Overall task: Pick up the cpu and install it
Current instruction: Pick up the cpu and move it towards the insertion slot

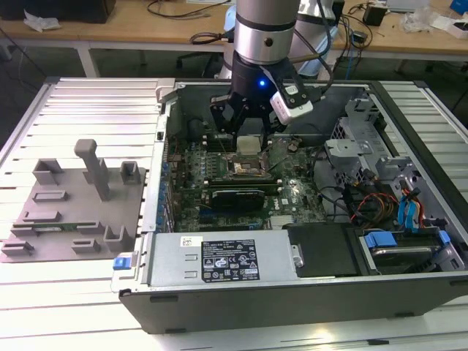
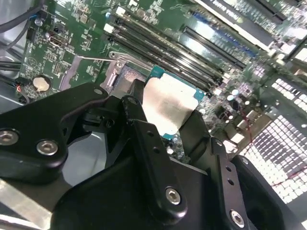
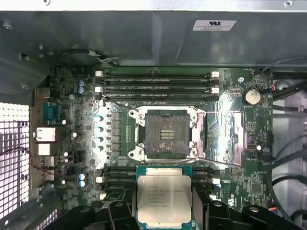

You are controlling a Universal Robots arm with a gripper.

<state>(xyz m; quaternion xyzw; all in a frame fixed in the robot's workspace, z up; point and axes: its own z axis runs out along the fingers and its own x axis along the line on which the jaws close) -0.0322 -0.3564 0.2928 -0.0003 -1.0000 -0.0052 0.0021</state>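
Well to the exterior view's left of the socket [image 1: 243, 167], a grey moulded fixture [image 1: 73, 212] sits on the slatted bench [image 1: 95, 102] - prob. a parts holder. Closer in, the open PC case [image 1: 219, 292] lies flat w/ the motherboard [image 1: 292, 197] facing up, so the socket can be reached from straight above.

The socket itself is uncovered: in the first wrist view its dark contact field shows, w/ the metal frame around it, no chip seated.

The hand [image 1: 248, 135] hangs directly over the socket, clenched on the cpu [image 1: 248, 144]. 2 fingers [image 3: 122, 213] press on opposite edges and the silver top faces up. Edge grip likely keeps the pads off the underside, and holding the chip flat lets it meet the socket squarely. The cpu is in the hand, sticking out past the fingertips, apart from the socket - not installed yet.

To the exterior view's right of the socket: the drive cage [image 1: 351, 142] & cabling, well apart.
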